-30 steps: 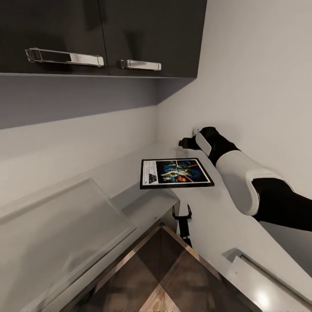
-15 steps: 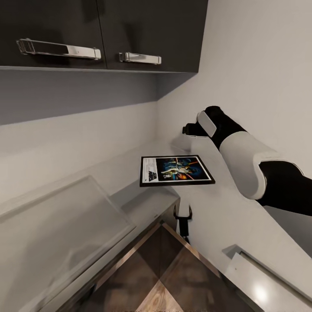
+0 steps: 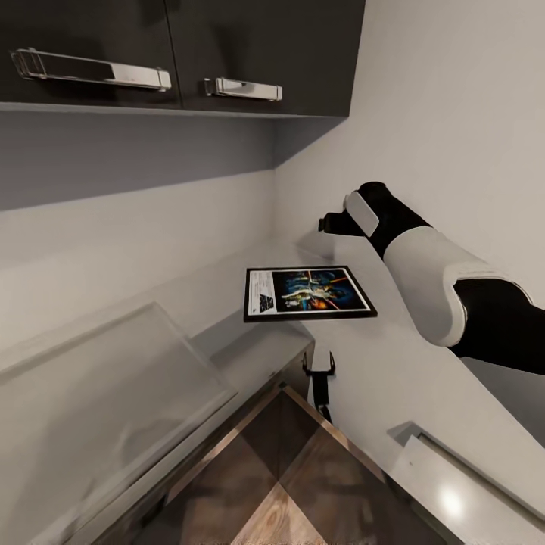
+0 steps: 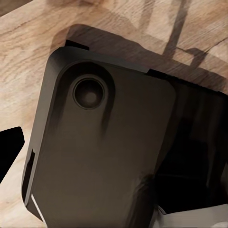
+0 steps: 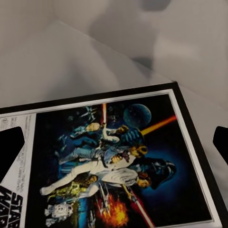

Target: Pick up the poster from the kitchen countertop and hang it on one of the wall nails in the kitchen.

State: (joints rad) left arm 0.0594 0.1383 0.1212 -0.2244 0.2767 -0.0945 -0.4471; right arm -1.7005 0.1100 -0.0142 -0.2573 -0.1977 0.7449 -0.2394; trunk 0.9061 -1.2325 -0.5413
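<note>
Hovering spread-fingered over the poster (image 5: 114,171), which lies flat on the bench (image 3: 363,378) just below, the right tool (image 3: 327,225) looks lined up to grip its frame; left tool's state unclear.

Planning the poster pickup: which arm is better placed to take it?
Right. Its claw hangs above the poster on the kitchen countertop; the left claw sits low, below the counter edge.

Right arm (image 3: 424,280) — higher above poster (image 3: 306,292)
</note>
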